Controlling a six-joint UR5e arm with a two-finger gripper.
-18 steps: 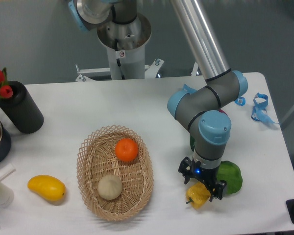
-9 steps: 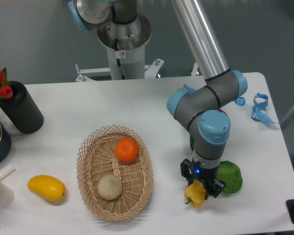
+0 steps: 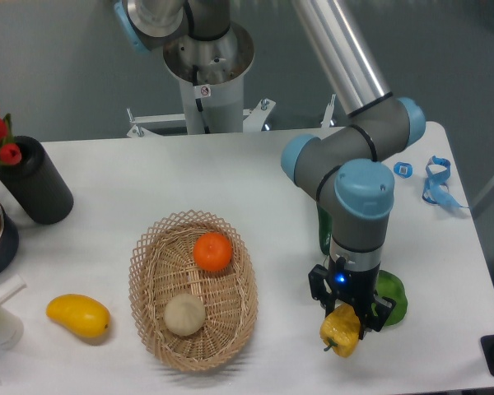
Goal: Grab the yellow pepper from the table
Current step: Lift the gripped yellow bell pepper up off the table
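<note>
The yellow pepper point(image 3: 339, 331) is small and lobed, with its short stem pointing down-left. It sits between the fingers of my gripper point(image 3: 344, 322), which is shut on it at the front right of the white table point(image 3: 230, 181). The pepper appears lifted slightly off the tabletop. The arm's blue-capped wrist point(image 3: 364, 191) stands directly above it.
A green pepper point(image 3: 393, 296) lies right behind the gripper. A wicker basket point(image 3: 193, 290) holds an orange and a pale round fruit. A smooth yellow mango-like fruit point(image 3: 78, 316) lies front left. A black cylinder point(image 3: 34, 181) with red flowers stands far left, a blue strap point(image 3: 438, 183) far right.
The gripper closed on the yellow pepper and shifted slightly right and toward the front edge, carrying the pepper with it. The wrist rose a little.
</note>
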